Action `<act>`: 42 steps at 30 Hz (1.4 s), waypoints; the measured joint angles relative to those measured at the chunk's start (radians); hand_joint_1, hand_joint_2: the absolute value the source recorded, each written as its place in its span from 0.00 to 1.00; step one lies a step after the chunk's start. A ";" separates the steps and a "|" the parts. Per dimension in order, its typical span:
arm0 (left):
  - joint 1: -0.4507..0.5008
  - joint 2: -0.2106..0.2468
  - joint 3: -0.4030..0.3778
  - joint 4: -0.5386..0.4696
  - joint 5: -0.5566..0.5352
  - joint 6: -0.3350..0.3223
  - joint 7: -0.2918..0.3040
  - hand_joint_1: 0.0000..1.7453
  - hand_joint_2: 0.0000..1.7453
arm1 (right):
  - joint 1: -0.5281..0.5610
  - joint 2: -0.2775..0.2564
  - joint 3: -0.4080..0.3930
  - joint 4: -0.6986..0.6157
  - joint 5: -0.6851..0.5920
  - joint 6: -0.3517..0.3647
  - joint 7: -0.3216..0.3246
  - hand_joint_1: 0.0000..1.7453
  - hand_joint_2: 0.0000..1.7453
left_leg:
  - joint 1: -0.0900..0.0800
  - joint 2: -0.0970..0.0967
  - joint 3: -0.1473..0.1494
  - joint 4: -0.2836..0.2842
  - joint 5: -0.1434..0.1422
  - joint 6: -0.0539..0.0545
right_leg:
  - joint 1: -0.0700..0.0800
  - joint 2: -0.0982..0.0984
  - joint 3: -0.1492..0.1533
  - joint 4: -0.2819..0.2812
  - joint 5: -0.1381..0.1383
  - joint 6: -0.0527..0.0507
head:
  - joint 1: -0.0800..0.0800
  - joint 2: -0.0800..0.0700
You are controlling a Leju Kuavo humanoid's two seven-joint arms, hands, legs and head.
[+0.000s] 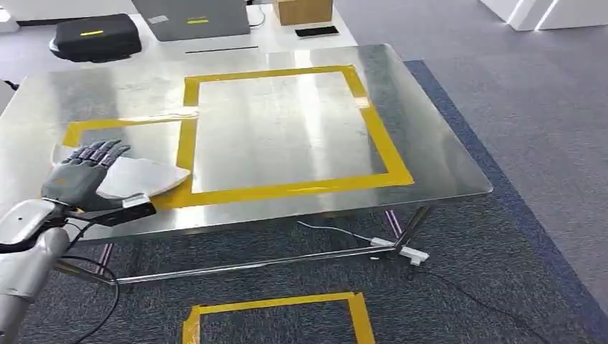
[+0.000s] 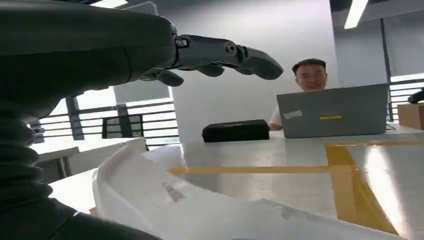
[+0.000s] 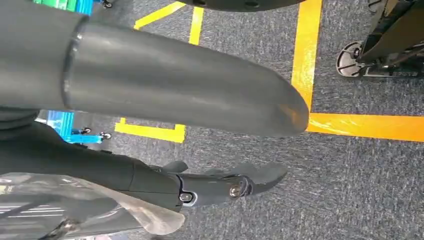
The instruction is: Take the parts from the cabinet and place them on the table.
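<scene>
A shiny steel bench (image 1: 430, 143) marked with yellow tape stands on grey carpet, a person at a grey laptop (image 2: 332, 111) beyond it. The left hand (image 1: 82, 172) hovers with fingers spread and flat over a white plastic-bagged part (image 1: 140, 178) lying near the bench's front-left edge. The right hand (image 3: 210, 187) hangs over the floor, apparently gripping a clear plastic bag (image 3: 75, 210).

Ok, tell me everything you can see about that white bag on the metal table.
The white bag looks like thin, crinkled plastic, pale and slightly translucent, with faint print. It lies flat on the steel table near the left front edge, partly over the yellow tape. The left hand is above its near end with fingers spread; contact is unclear.
</scene>
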 joint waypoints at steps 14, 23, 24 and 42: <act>0.006 -0.026 0.070 -0.052 -0.039 -0.002 0.009 0.00 0.00 | 0.000 0.000 0.000 0.002 -0.009 -0.001 -0.001 0.00 0.00 | 0.000 0.000 0.000 0.000 0.000 0.000 | 0.000 0.000 0.000 0.000 0.000 0.000 | 0.000 0.000; 0.007 0.019 0.078 -0.052 -0.185 0.052 0.074 0.00 0.00 | 0.001 0.000 -0.001 0.002 -0.017 0.002 -0.002 0.00 0.00 | 0.000 0.000 0.000 0.000 0.000 0.000 | 0.000 0.001 0.000 0.000 0.000 0.000 | 0.000 0.000; 0.007 0.027 0.077 -0.052 -0.190 0.056 0.079 0.00 0.00 | 0.001 0.000 -0.001 0.002 -0.018 0.002 -0.002 0.00 0.00 | 0.000 0.000 0.000 0.000 0.000 0.000 | 0.000 0.000 0.000 0.000 0.000 0.000 | 0.000 0.000; 0.064 0.344 -0.242 -0.113 -0.199 0.169 0.373 0.00 0.00 | 0.003 0.000 -0.004 0.003 -0.031 0.014 0.006 0.00 0.00 | 0.006 0.010 -0.007 -0.009 0.016 0.028 | -0.001 -0.007 -0.119 0.292 -0.171 0.021 | 0.005 0.000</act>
